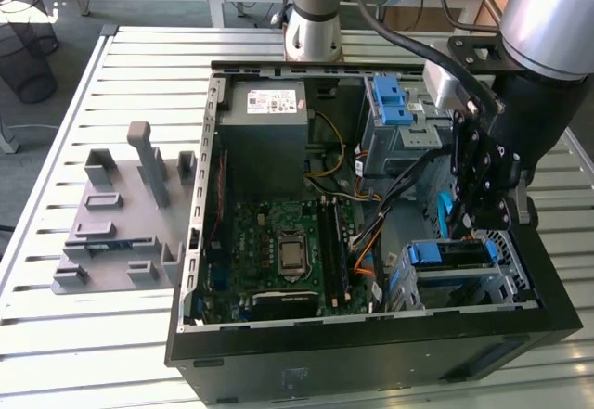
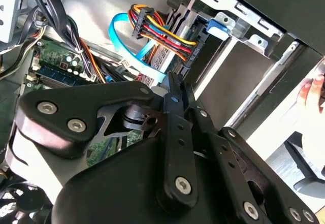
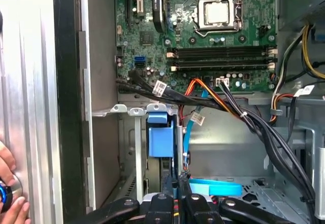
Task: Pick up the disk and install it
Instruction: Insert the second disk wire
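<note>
The disk (image 1: 457, 256) stands on edge in the metal drive bay (image 1: 515, 279) at the near corner of the open computer case, on the exterior view's right. Blue rails frame it. My gripper (image 1: 469, 231) comes down from above with its fingers close together on the disk's upper edge. In the first wrist view the disk's blue rail (image 3: 161, 137) sits in the bay slot straight ahead of the gripper (image 3: 177, 203). In the second wrist view the gripper (image 2: 172, 89) narrows to a closed tip beside a light blue cable (image 2: 127, 41).
Inside the case lie the motherboard (image 1: 278, 242), a grey power-supply box (image 1: 269, 121), an upright blue latch piece (image 1: 390, 103) and cable bundles (image 3: 244, 117) close to the bay. A grey fixture (image 1: 121, 214) sits on the slatted table. A person's hand (image 3: 7, 183) rests outside the case wall.
</note>
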Action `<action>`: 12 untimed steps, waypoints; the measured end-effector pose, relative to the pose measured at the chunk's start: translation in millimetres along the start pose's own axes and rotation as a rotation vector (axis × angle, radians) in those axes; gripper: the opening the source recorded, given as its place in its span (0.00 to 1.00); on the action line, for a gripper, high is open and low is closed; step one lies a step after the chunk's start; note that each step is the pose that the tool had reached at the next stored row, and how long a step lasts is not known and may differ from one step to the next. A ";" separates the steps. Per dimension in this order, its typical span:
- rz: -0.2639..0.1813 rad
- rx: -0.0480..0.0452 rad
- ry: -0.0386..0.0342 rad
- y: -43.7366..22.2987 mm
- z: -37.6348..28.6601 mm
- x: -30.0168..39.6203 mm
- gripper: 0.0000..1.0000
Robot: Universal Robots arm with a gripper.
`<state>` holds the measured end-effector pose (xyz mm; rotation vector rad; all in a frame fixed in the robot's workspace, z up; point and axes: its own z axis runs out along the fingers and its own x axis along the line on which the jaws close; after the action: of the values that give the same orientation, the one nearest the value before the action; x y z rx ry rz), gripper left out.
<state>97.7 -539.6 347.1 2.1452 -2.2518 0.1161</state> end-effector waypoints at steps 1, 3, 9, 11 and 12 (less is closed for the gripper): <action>0.000 -0.0008 -0.0032 -0.1 1.0 1.0 0.16; 0.000 -0.0013 -0.0109 -0.1 3.6 3.4 0.16; 0.001 -0.0080 -0.0332 -2.3 8.9 3.5 0.16; 0.001 -0.0090 -0.0351 -2.8 9.4 4.0 0.16; 0.001 -0.0091 -0.0352 -2.8 9.5 4.2 0.16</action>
<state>100.7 -544.6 338.1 2.1586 -2.2675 0.0686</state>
